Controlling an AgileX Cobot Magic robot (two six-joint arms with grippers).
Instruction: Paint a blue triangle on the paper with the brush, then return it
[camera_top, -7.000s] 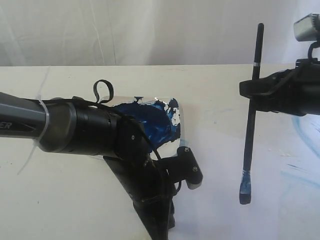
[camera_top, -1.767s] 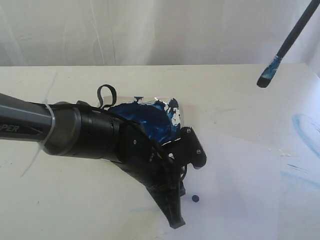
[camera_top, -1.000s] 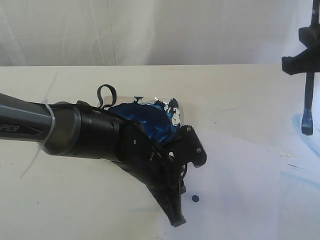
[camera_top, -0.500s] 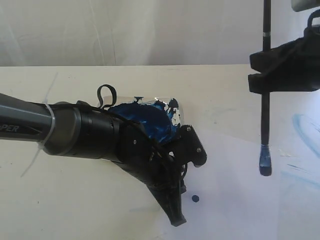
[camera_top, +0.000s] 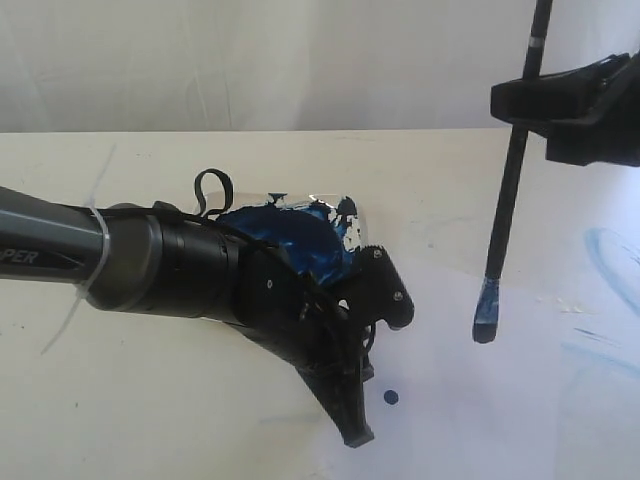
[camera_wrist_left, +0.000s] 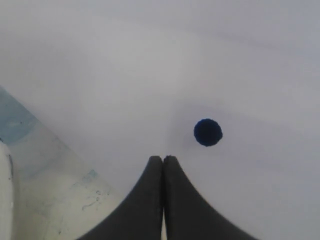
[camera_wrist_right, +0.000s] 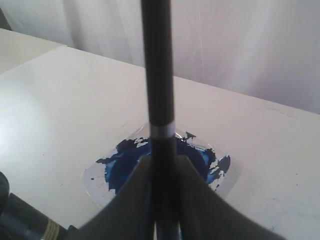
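Observation:
My right gripper (camera_top: 520, 100) is shut on the black handle of the brush (camera_top: 508, 190), high above the right of the table. The brush hangs slightly tilted, and its blue-stained tip (camera_top: 486, 315) is in the air above the paper (camera_top: 480, 420). In the right wrist view the handle (camera_wrist_right: 157, 75) with its silver band (camera_wrist_right: 162, 131) runs between the fingers (camera_wrist_right: 135, 190). My left gripper (camera_top: 355, 432) is shut on nothing and holds its tips just above the paper (camera_wrist_left: 150, 75). A small dark blue dot (camera_top: 389, 397) lies beside those tips (camera_wrist_left: 163, 159). No blue triangle shows.
A square white plate (camera_top: 340, 222) smeared dark blue sits behind the left arm, and the right wrist view shows the plate (camera_wrist_right: 100, 177) too. Faint pale-blue streaks (camera_top: 608, 258) mark the table at the right. The cream table (camera_top: 150, 420) stretches left of the paper.
The brush swung from high at the right to upright, then moved left and down over the paper, now tilted. A blue dot has appeared on the paper. The left arm moved a little.

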